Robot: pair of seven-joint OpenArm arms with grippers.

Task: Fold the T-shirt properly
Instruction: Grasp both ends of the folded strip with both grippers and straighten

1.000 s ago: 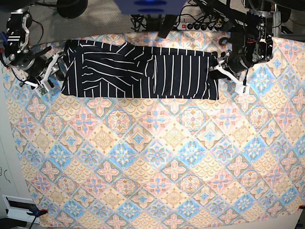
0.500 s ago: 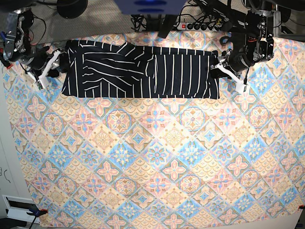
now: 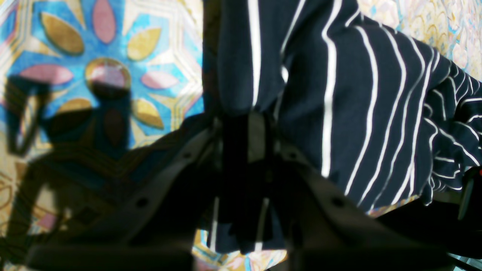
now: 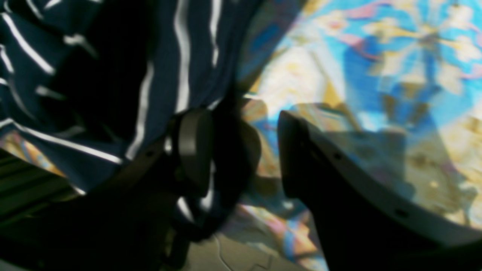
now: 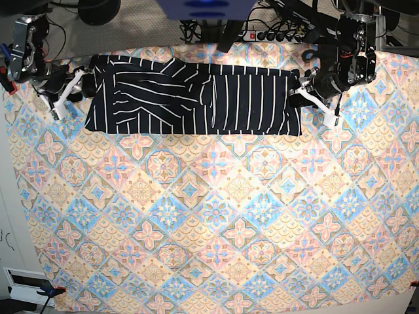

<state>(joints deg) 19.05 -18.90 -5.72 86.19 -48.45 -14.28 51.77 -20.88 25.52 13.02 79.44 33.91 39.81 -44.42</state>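
**Both grippers at the shirt's two ends, left one clamped on cloth**

The T-shirt (image 5: 193, 96) lies as a long folded band across the far edge of the tablecloth (image 5: 216, 222), stretched between the two arms, one gripper at each short end.

Left gripper (image 5: 302, 93): sits at the shirt's end on the base view's right. In the left wrist view the left gripper (image 3: 244, 131) has its jaws closed together with a fold of the striped T-shirt (image 3: 357, 94) pinched between them; cloth runs forward and to one side of the fingers, bare tablecloth (image 3: 94, 67) to the other side.

Right gripper (image 5: 72, 88): at the opposite end, touching the shirt's edge. In the right wrist view the right gripper (image 4: 241, 150) has its jaws apart, with a clear gap between them. One finger (image 4: 192, 146) is against or under the T-shirt (image 4: 162, 56) edge; the other finger (image 4: 301, 150) is over bare tablecloth (image 4: 395, 75). View is blurred; whether cloth lies inside the gap, cannot tell.
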